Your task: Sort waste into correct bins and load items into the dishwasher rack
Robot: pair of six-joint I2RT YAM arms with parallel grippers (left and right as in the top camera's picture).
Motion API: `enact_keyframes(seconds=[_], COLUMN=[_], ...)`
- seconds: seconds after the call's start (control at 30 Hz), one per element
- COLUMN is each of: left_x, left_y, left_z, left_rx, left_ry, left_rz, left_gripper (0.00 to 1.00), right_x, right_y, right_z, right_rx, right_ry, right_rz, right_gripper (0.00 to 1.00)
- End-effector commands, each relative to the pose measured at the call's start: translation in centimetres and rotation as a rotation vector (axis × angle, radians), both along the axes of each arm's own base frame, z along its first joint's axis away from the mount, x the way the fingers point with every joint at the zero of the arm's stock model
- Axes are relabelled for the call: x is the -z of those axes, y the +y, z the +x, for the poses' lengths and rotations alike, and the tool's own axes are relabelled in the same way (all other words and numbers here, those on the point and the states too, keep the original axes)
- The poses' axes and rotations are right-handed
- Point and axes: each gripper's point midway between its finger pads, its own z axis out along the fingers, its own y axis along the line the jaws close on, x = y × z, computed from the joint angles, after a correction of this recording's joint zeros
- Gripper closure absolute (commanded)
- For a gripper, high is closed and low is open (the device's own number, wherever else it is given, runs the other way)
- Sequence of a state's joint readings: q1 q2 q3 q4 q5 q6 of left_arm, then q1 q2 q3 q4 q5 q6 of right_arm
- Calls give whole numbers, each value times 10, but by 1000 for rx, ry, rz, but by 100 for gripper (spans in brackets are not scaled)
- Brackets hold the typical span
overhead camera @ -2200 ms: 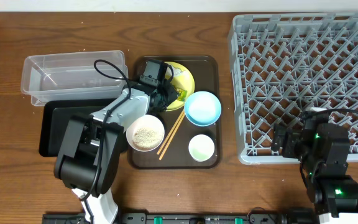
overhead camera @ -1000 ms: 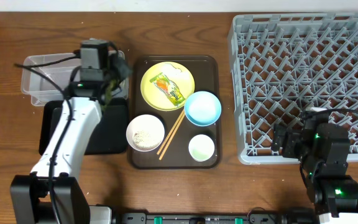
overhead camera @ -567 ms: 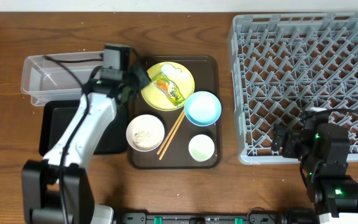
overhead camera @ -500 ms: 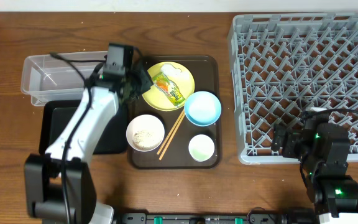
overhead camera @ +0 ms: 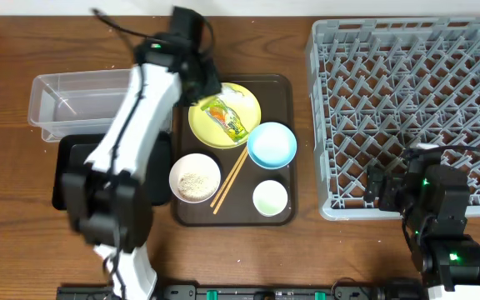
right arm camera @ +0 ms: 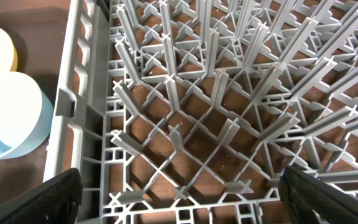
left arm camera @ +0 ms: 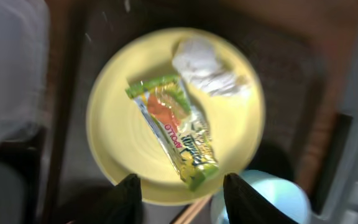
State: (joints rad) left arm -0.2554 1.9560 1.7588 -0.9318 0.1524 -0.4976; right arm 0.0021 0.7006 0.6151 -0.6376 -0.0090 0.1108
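My wooden table point(overhead camera: 7, 225): brown serving tray point(overhead camera: 283, 90) centre, grey rack point(overhead camera: 407, 108) 3 o'clock, clear box point(overhead camera: 73, 104) 10 o'clock, black tray point(overhead camera: 69, 171) 9 o'clock.

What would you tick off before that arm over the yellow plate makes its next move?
1. Left tool open: ok, jaws apart with nothing between them.
2. Aimed at the snack wrapper: ok, it lies below the gap, on the yellow plate.
3. Wrapper clear of the crumpled white scrap: cannot tell, they lie close and the wrist view is blurred.
4. Clear plastic box ready: ok, lidless, and the part in view holds nothing.
5. Right tool out of the way: ok, open over the dishwasher rack, away from the plate.
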Motion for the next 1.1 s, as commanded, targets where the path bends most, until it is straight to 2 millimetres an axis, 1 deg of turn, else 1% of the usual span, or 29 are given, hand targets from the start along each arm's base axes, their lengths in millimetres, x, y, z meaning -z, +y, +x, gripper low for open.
enact_keyframes(seconds=[0.0,0.1,0.17,0.3,0.43,0.57,0.73,0.87,0.9,1.0,1.07], left_x=[50,77,91,109,124,135,140,143,143,143,143], left_y=[-8,-9,-12,-24,-26,-27,-25,-28,-29,-32,-33], left_z=[-3,-6,-7,-3,-4,-7,-11,-11,-11,-10,-11], left_rx=[-6,-57,-74,-56,-53,-63,-78,-71,-68,-63,-61], left_ry=[112,181,209,232,253,279,291,285,282,277,279], left_rz=[37,41,33,-19,-13,-7,-6,-7,-8,-9,-8], left_gripper=[53,50,48,46,46,46,46,46,48,64,72], right_x=[-9,-9,-9,-9,-9,-9,-9,-9,-9,-9,-9], right_y=[3,3,3,3,3,3,3,3,3,3,3], right_z=[3,3,3,3,3,3,3,3,3,3,3], right_rx=[-5,-5,-5,-5,-5,-5,-5,-6,-6,-6,-6], right_ry=[-22,-22,-22,-22,-22,-22,-22,-21,-22,-22,-21], right_rz=[11,11,11,11,11,11,11,11,11,11,11], right_gripper=[1,1,1,1,1,1,1,1,1,1,1])
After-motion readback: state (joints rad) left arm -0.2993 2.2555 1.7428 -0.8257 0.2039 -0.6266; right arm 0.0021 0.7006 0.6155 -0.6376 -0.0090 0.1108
